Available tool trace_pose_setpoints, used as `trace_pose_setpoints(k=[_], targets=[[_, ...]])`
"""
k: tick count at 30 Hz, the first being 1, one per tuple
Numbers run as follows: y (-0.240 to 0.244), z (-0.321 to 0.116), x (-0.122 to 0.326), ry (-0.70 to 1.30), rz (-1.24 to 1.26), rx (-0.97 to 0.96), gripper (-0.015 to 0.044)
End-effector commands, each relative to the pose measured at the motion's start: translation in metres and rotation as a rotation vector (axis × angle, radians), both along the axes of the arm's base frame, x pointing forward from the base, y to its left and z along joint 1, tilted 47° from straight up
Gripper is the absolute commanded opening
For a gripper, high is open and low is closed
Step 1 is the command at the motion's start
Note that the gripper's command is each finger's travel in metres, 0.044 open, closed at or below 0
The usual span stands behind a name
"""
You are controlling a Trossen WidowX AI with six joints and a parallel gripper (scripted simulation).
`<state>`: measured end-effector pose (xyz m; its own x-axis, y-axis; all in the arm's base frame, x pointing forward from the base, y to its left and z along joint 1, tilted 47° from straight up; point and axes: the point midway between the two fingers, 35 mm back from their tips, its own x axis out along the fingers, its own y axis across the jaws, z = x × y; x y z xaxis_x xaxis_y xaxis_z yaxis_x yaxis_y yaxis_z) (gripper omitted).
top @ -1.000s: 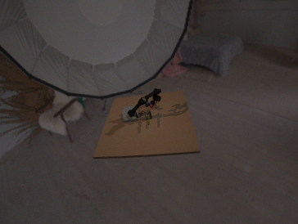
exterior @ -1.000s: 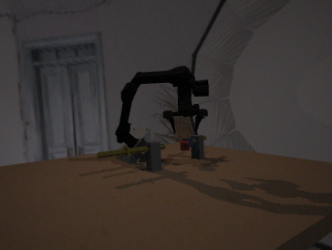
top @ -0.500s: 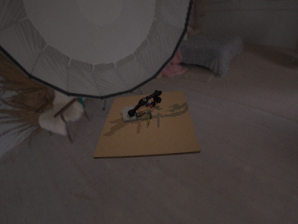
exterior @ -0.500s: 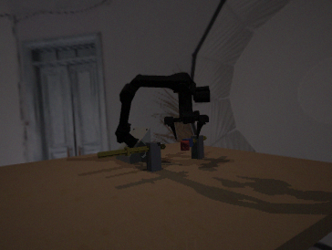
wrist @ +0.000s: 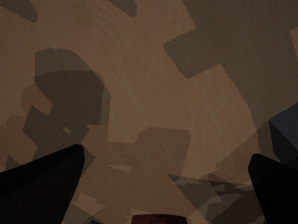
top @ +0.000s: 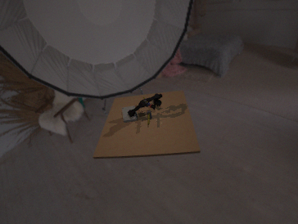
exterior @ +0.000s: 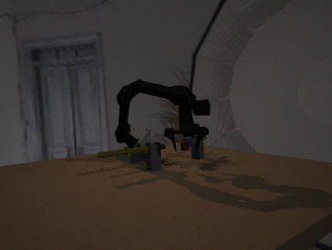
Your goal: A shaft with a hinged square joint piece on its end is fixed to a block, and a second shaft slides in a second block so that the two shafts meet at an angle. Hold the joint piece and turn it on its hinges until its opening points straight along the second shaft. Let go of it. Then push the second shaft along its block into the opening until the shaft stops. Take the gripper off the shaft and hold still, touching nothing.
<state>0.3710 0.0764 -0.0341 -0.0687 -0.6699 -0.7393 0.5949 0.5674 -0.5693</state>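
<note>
The red joint piece (exterior: 184, 145) (wrist: 159, 219) sits between the two blocks, with a little blue (exterior: 188, 139) beside it. Only its top edge shows at the bottom of the wrist view. The long yellow shaft (exterior: 111, 153) (top: 148, 119) passes through the nearer grey block (exterior: 154, 159), and its inner end points toward the joint side. The other grey block (exterior: 197, 151) stands behind on the right, with a bit of yellow at its top. My gripper (exterior: 187, 147) (wrist: 171, 160) is open and empty, pointing down around or just above the joint piece. The direction of the joint's opening cannot be told.
A grey block face (wrist: 286, 131) is close beside the right finger in the wrist view. The pale base plate (top: 128, 114) lies at the arm's foot on the wooden table top (top: 143, 143). Dark arm shadows cross the wood.
</note>
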Motion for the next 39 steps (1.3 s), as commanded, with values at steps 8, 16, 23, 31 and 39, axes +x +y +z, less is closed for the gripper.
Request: trace_pose_setpoints(k=[8, 16, 23, 31, 39], targets=[[0.021, -0.021, -0.037, 0.0, 0.011, 0.001, 0.044], [0.027, -0.03, -0.055, 0.001, 0.011, 0.0, 0.044], [0.02, -0.038, -0.055, 0.001, 0.011, 0.0, 0.044], [0.012, -0.047, -0.056, 0.001, 0.011, 0.0, 0.044], [0.007, -0.052, -0.057, 0.0, 0.011, -0.001, 0.0387]])
